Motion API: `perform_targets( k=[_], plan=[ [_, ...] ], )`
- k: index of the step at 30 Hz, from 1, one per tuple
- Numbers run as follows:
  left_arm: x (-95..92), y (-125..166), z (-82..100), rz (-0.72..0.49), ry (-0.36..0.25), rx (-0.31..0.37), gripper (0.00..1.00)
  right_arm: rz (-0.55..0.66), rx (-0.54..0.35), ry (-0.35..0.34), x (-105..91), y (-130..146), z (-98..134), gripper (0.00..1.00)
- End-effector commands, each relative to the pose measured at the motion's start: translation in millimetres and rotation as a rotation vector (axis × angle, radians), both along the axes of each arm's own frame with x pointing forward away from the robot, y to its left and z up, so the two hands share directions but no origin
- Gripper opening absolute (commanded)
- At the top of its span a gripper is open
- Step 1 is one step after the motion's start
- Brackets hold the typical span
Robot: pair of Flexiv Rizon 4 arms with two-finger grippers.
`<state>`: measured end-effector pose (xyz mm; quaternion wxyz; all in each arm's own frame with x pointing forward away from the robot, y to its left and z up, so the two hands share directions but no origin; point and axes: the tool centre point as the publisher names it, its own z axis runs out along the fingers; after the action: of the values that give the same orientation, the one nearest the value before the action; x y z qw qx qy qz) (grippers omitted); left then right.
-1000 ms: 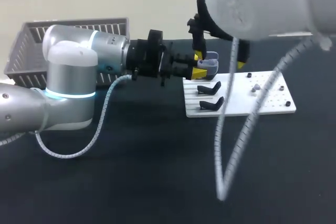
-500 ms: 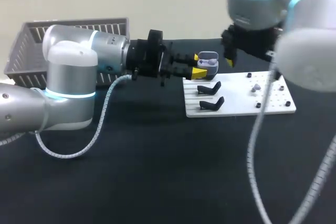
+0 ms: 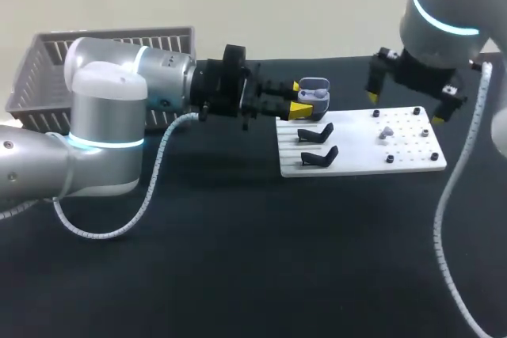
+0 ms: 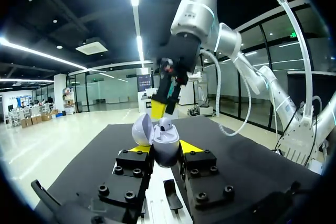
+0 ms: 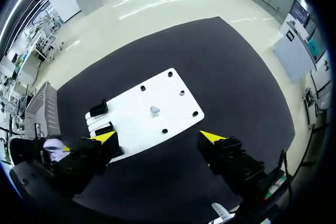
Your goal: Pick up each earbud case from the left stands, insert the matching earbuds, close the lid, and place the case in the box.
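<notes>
Earbud case, lid open, pinched by left gripper beyond white board's far-left corner | apparently presented for loading | right gripper, fingers spread, hovers over loose earbud.

You have a black matte worktop carrying a white flat pegboard plate (two black stands on its left part) and, far left, a grey slatted plastic basket.
</notes>
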<state>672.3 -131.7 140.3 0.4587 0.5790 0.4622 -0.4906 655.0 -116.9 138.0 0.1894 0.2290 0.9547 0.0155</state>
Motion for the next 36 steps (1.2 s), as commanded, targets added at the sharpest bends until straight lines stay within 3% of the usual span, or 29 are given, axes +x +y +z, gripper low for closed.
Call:
perform_targets(
  k=[1,8,18,21,24,25,36],
  plan=[
    [-0.7,0,-0.8,0.003,-0.003,-0.002,0.00,0.019,0.003,0.003,16.4,-2,-25,1.00],
    [-0.7,0,-0.8,0.003,-0.003,-0.002,0.00,0.058,0.021,0.045,35.3,-7,-52,1.00],
    [-0.7,0,-0.8,0.003,-0.003,-0.002,0.00,0.135,0.083,0.080,43.5,-6,-71,1.00],
    [-0.7,0,-0.8,0.003,-0.003,-0.002,0.00,0.154,0.103,0.097,42.9,-6,-76,0.84],
    [-0.7,0,-0.8,0.003,-0.003,-0.002,0.00,0.170,0.124,0.112,42.0,-4,-82,0.55],
    [-0.7,0,-0.8,0.003,-0.003,-0.002,0.00,0.173,0.128,0.116,41.9,-4,-84,0.52],
    [-0.7,0,-0.8,0.003,-0.003,-0.002,0.00,0.182,0.171,0.126,46.8,-6,-96,0.47]
  ],
)
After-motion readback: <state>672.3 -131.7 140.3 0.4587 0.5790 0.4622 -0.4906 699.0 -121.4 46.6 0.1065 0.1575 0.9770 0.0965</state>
